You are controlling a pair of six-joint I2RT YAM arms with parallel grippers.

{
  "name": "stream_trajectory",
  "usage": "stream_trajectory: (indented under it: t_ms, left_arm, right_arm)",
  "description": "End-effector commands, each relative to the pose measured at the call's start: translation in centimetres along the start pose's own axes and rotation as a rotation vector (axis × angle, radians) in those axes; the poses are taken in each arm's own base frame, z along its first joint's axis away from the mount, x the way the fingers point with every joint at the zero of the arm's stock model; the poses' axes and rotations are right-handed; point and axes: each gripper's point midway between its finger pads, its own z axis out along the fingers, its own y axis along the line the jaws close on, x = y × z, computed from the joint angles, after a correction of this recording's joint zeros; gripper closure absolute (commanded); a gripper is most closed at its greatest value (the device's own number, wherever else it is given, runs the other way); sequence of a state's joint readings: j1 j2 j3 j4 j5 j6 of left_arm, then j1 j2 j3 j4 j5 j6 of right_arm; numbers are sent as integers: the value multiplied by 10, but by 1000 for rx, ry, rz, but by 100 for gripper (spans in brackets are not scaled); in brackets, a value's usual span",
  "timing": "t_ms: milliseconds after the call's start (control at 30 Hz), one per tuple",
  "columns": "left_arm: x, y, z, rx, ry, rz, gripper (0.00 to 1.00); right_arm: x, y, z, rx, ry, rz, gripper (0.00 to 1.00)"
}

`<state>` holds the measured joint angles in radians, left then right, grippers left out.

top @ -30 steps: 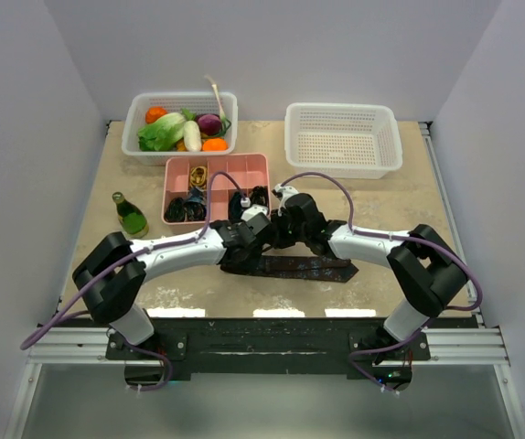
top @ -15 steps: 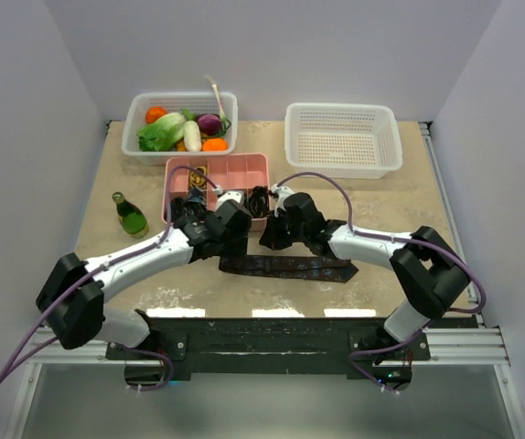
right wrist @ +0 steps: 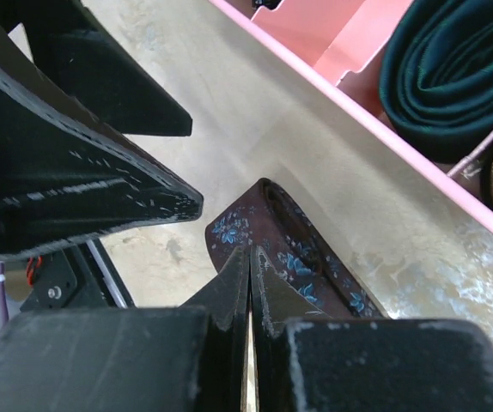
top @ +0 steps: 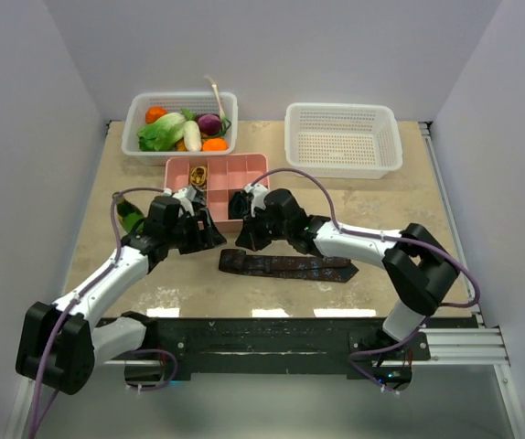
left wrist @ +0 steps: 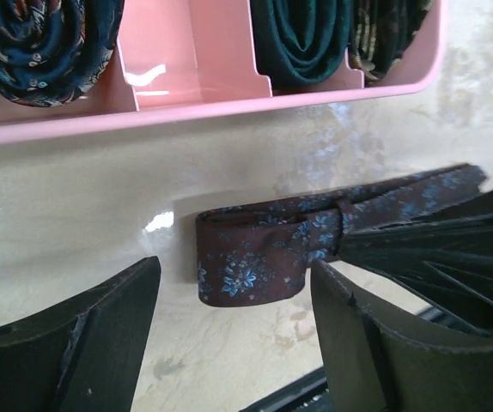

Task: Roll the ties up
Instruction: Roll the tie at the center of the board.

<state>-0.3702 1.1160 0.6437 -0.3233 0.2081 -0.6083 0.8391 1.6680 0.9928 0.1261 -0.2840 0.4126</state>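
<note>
While the jaws of your left gripper (left wrist: pixel 234 279) stand apart over the folded end of the maroon floral tie (left wrist: pixel 264 249), your right gripper (right wrist: pixel 249 257) holds its jaws together, tips above the strip just behind that fold. They pinch no cloth. The tie lies flat on the bench (left wrist: pixel 75 197), just in front of the pink divided tray (left wrist: pixel 229 107), where a dark green rolled tie (left wrist: pixel 302 39) sits. You appear to be starting the roll. Next, lower the left jaws onto the fold and turn it over tightly.
</note>
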Motion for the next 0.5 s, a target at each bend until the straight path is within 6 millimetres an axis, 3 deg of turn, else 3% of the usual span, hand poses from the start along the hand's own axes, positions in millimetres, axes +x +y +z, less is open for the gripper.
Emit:
stream_trajectory:
  t_ms: [0, 33, 133, 467]
  left_arm:
    - [-2, -30, -8, 307, 11, -15, 24]
    - [-1, -36, -9, 362, 20, -22, 24]
    - [1, -20, -5, 329, 21, -53, 24]
    - [7, 2, 1, 235, 32, -58, 24]
  right_arm:
    - [-2, 17, 10, -58, 21, -50, 100]
    - [1, 19, 13, -61, 31, -51, 100]
    - [5, 19, 15, -51, 47, -54, 100]
    - [21, 4, 18, -1, 85, -67, 100]
